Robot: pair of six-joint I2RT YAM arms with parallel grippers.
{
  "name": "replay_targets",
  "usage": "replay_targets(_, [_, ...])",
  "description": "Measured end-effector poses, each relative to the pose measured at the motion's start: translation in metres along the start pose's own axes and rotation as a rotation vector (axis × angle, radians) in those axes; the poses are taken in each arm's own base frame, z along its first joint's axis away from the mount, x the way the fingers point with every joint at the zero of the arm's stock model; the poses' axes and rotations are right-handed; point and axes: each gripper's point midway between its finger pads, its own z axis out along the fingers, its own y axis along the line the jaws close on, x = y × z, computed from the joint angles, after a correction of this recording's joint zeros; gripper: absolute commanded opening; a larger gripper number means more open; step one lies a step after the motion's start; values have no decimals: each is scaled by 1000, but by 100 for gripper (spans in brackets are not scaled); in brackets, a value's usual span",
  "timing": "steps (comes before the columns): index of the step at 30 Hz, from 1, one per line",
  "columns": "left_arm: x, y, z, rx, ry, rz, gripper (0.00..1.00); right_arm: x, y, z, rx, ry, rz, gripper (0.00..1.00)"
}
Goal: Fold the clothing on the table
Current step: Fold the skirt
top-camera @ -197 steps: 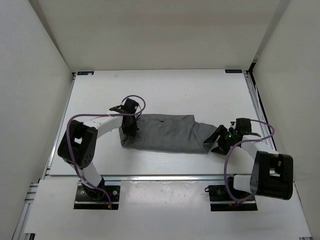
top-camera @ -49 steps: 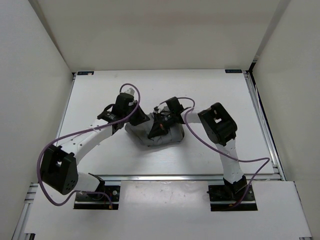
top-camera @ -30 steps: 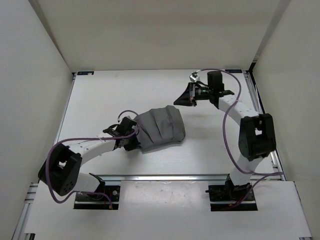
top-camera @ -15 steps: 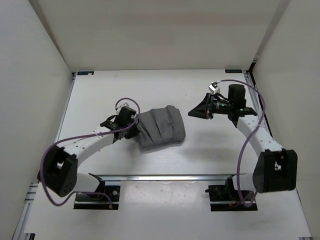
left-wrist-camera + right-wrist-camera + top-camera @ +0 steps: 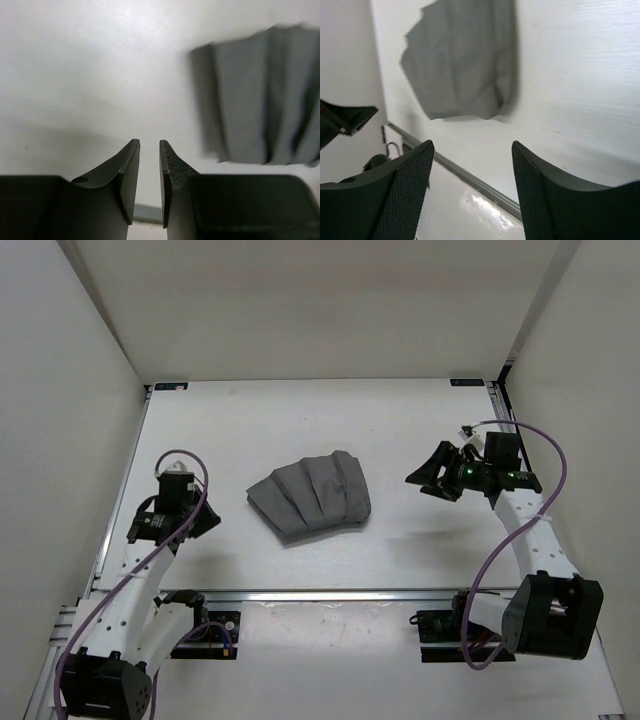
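Clothing (image 5: 310, 502) lay gathered into a compact, fan-shaped bundle about the middle of the bench (image 5: 300, 420), a little nearer the near edge than the far one, with ridged layers running across its top. Neither arm touched it. The left hand (image 5: 149, 145) hung toward the left edge, well apart from the fabric, its fingers parted only by a narrow slit with nothing between them. The right hand (image 5: 472, 145) hung toward the right edge, also well apart, its jaws spread wide and empty.

The fold looked largely made, but loose. Its outline was uneven, one corner jutted toward the far edge, and the layers splayed at the side facing the left edge. Nothing pinned them, so soft cloth like this could probably relax and creep open. A further tidying grasp carried its own risk: pinching only the top layer would likely peel the bundle apart. A hand coming in low could also push the whole stack across the smooth bench. With so narrow a gap, the left hand would likely shove cloth rather than take it.
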Motion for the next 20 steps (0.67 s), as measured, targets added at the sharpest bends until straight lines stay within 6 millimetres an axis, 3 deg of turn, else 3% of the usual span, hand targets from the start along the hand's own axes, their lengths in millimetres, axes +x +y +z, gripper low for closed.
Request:
replay_targets(2, [24,15,6,-41,84,34,38,3,-16,1,66,10,11,68])
replay_targets(4, [52,21,10,-58,190,96,49,4,-29,2,112,18,17,68])
replay_targets(5, [62,19,10,-48,227,127,59,4,-34,2,130,19,19,68])
replay_targets(7, [75,10,7,-3,273,171,69,4,-43,1,162,20,20,68])
replay_targets(8, [77,4,5,27,278,170,77,5,-46,2,171,23,21,69])
replay_targets(9, [76,1,5,52,269,166,92,6,-49,2,181,25,21,69])
replay_targets(10, [75,-1,4,72,266,153,98,8,-52,3,189,32,23,70])
replay_targets(15, [70,8,7,73,252,95,99,26,-67,10,210,94,58,69])
replay_targets(20, [74,3,8,99,274,120,99,56,-74,16,222,177,80,70])
